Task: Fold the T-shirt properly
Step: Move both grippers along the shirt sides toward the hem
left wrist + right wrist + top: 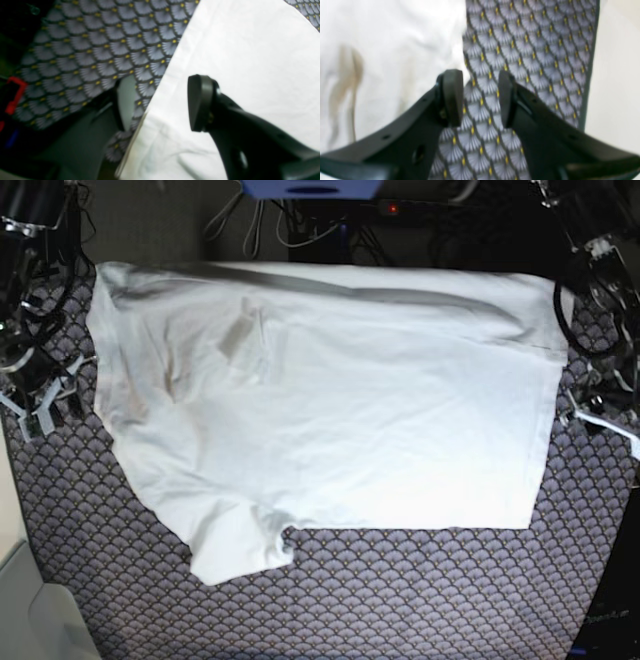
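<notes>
The white T-shirt [330, 410] lies spread out and wrinkled on the patterned table cover, one sleeve [235, 550] pointing to the front. At the shirt's right edge my left gripper [592, 416] stands open; in the left wrist view its gripper [160, 105] straddles the cloth's edge [155, 100], with one finger [200, 102] over the T-shirt [250, 62] and the other over the cover. Off the left edge, my right gripper [45, 405] is also open. The right wrist view shows this gripper [479, 98] over bare cover, with the T-shirt [382, 50] just beside one fingertip and nothing held.
A grey scale-patterned cover [400, 600] with yellow dots lies under the shirt. Its left border [591, 62] meets a pale surface [15, 580]. Cables and a blue box [310, 188] sit behind the table. A red part [15, 92] shows beside the cover's edge.
</notes>
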You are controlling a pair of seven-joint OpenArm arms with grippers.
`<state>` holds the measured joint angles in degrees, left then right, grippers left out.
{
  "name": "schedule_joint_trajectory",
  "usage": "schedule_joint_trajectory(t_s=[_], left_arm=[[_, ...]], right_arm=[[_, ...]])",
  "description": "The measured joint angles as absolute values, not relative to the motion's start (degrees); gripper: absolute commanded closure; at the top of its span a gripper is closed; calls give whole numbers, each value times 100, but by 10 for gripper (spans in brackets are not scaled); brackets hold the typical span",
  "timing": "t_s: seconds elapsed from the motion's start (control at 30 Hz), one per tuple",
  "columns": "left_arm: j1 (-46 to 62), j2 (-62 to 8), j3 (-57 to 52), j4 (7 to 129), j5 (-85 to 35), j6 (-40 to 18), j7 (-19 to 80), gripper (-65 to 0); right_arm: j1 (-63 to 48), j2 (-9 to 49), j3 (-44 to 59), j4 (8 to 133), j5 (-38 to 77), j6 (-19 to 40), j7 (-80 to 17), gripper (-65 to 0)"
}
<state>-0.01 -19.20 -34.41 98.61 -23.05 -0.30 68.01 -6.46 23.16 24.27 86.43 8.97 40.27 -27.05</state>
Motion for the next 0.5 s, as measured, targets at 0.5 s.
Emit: schedule_joint_trajectory(t_s=[0.5], left_arm=[[-1396, -1968, -2390, 7745, -2233, -23, 5177, -328]], right_arm=[[1251, 2086, 1428, 7096, -701, 4060, -2724, -270]])
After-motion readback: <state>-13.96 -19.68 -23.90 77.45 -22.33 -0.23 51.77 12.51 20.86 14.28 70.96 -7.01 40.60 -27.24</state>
